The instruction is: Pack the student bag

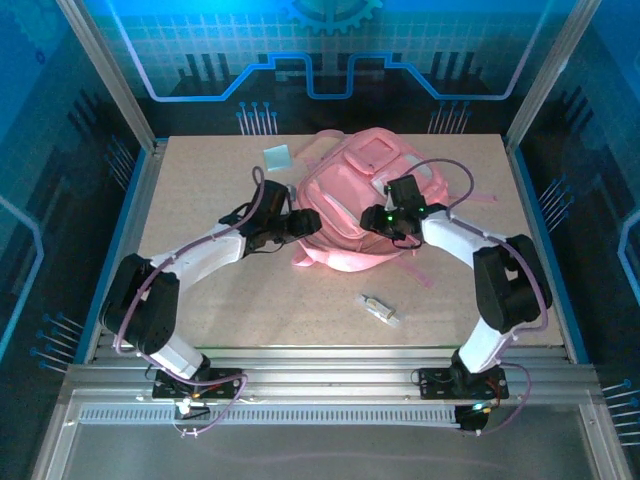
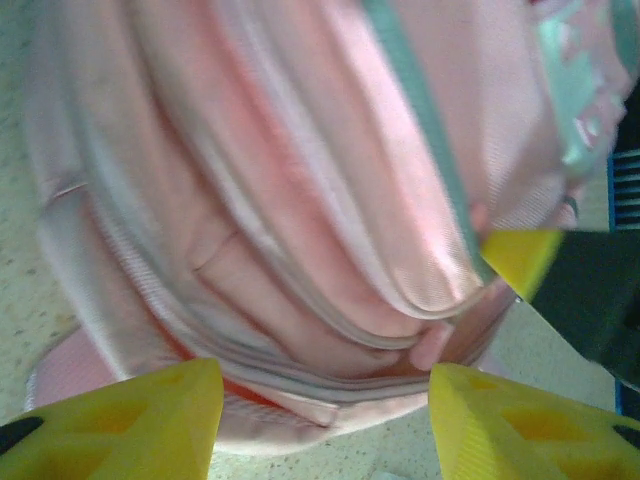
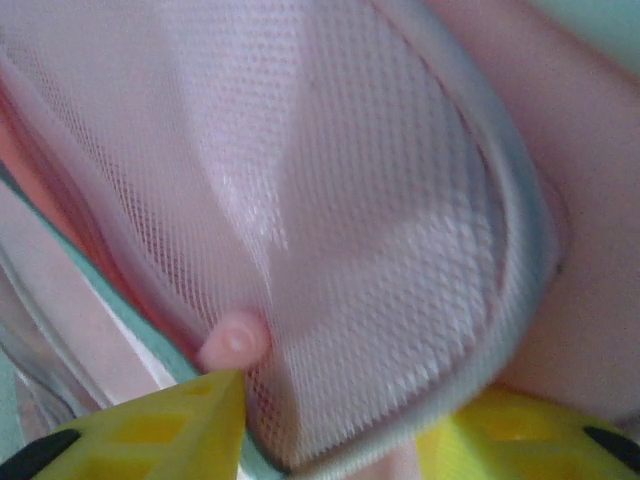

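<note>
The student bag (image 1: 350, 195), a big soft pink backpack, lies in the middle of the table. My left gripper (image 1: 303, 222) is at the bag's near left edge. In the left wrist view it (image 2: 325, 390) is open, its yellow fingers (image 2: 130, 425) wide apart, with the bag's zipped seams (image 2: 300, 250) just beyond the tips and nothing gripped. My right gripper (image 1: 378, 220) rests on the bag's right side. In the right wrist view a bulging fold of the bag's whitish mesh pocket (image 3: 380, 250) fills the gap of that gripper (image 3: 340, 400), both fingers against it.
A small pale square item (image 1: 278, 157) lies at the back left of the table. A short pen-like object (image 1: 380, 308) lies in front of the bag. A loose pink strap (image 1: 418, 272) trails toward the right arm. Metal frame posts ring the table.
</note>
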`<action>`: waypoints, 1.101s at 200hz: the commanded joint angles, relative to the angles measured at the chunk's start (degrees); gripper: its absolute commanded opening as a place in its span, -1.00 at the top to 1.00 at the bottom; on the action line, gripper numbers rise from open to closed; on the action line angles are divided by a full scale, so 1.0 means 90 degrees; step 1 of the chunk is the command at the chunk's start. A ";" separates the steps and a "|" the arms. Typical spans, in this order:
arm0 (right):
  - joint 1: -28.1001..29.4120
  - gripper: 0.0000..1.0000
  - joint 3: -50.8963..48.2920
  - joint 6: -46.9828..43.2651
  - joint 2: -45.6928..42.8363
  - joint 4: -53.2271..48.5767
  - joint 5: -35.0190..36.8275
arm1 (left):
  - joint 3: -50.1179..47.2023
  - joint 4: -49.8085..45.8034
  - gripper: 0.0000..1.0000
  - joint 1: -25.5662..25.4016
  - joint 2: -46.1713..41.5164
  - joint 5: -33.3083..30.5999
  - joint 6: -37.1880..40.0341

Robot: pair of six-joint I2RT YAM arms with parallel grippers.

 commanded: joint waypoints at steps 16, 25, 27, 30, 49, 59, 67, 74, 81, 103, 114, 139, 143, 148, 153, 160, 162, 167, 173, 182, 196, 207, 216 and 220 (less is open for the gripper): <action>-0.0026 0.37 0.0306 0.0485 0.0378 0.0435 0.0127 | 0.0420 -0.0514 -0.13 -0.0654 0.0233 -0.0400 0.1222; -0.0026 0.59 0.0333 0.0541 0.0384 0.0460 0.0076 | 0.0537 -0.0546 -0.13 -0.0812 0.0334 -0.0522 0.1410; -0.0026 0.63 0.0325 0.0554 0.0369 0.0476 0.0067 | 0.0567 -0.0551 -0.13 -0.0846 0.0363 -0.0546 0.1451; -0.0026 0.70 0.0319 0.0582 0.0339 0.0492 0.0056 | 0.0614 -0.0584 -0.13 -0.0902 0.0405 -0.0589 0.1525; -0.0011 1.00 0.0338 0.0738 0.0030 0.0441 -0.0017 | 0.0900 -0.0737 -0.13 -0.1148 0.0633 -0.0912 0.1806; 0.0012 1.00 0.0372 0.0810 -0.0204 0.0307 0.0049 | 0.1012 -0.0728 -0.13 -0.1223 0.0740 -0.1034 0.1871; 0.0032 1.00 0.0410 0.0825 -0.0384 0.0198 0.0105 | 0.1096 -0.0705 -0.13 -0.1256 0.0836 -0.1060 0.1897; 0.0044 1.00 0.0443 0.0851 -0.0543 0.0096 0.0141 | 0.1168 -0.0683 -0.13 -0.1273 0.0925 -0.1068 0.1889; 0.0052 1.00 0.0464 0.0878 -0.0674 0.0024 0.0164 | 0.1273 -0.0670 -0.13 -0.1274 0.1026 -0.1052 0.1868; 0.0051 1.00 0.0532 0.1005 -0.0896 -0.0074 0.0048 | 0.1683 -0.0727 -0.13 -0.1339 0.1350 -0.1017 0.1851; 0.0056 1.00 0.0534 0.1080 -0.0943 -0.0045 -0.0011 | 0.1859 -0.0770 -0.14 -0.1385 0.1480 -0.1066 0.1878; 0.0061 1.00 0.0543 0.1180 -0.0927 0.0023 -0.0072 | 0.2185 -0.0916 -0.14 -0.1467 0.1737 -0.1050 0.1845; 0.0062 1.00 0.0535 0.1211 -0.0916 0.0048 -0.0092 | 0.2219 -0.0940 -0.14 -0.1478 0.1771 -0.1059 0.1838; 0.0062 1.00 0.0517 0.1246 -0.0908 0.0090 -0.0118 | 0.2266 -0.0983 -0.14 -0.1494 0.1816 -0.1048 0.1833; 0.0062 1.00 0.0505 0.1278 -0.0898 0.0133 -0.0141 | 0.2303 -0.1031 -0.13 -0.1506 0.1852 -0.1029 0.1820; 0.0062 1.00 0.0504 0.1308 -0.0879 0.0176 -0.0149 | 0.2362 -0.1123 -0.13 -0.1525 0.1914 -0.1010 0.1792; 0.0062 1.00 0.0504 0.1312 -0.0872 0.0181 -0.0145 | 0.2380 -0.1147 -0.13 -0.1527 0.1925 -0.1010 0.1786; 0.0052 1.00 0.0513 0.1321 -0.0855 0.0190 -0.0125 | 0.2408 -0.1220 -0.12 -0.1543 0.1956 -0.0972 0.1764; 0.0042 1.00 0.0532 0.1329 -0.0824 0.0187 -0.0120 | 0.2449 -0.1316 -0.11 -0.1555 0.1978 -0.0931 0.1739; 0.0024 1.00 0.0560 0.1333 -0.0782 0.0210 -0.0137 | 0.2484 -0.1462 -0.10 -0.1577 0.2007 -0.0902 0.1669; 0.0018 1.00 0.0597 0.1332 -0.0726 0.0207 -0.0115 | 0.2479 -0.1686 -0.09 -0.1606 0.1991 -0.0830 0.1509; 0.0013 1.00 0.0602 0.1343 -0.0696 0.0230 -0.0148 | 0.2441 -0.1796 -0.07 -0.1631 0.1971 -0.0732 0.1387; 0.0013 1.00 0.0595 0.1362 -0.0680 0.0265 -0.0162 | 0.2401 -0.1862 -0.05 -0.1653 0.1962 -0.0674 0.1289; 0.0013 1.00 0.0592 0.1374 -0.0671 0.0284 -0.0179 | 0.2385 -0.1879 -0.04 -0.1668 0.1969 -0.0645 0.1251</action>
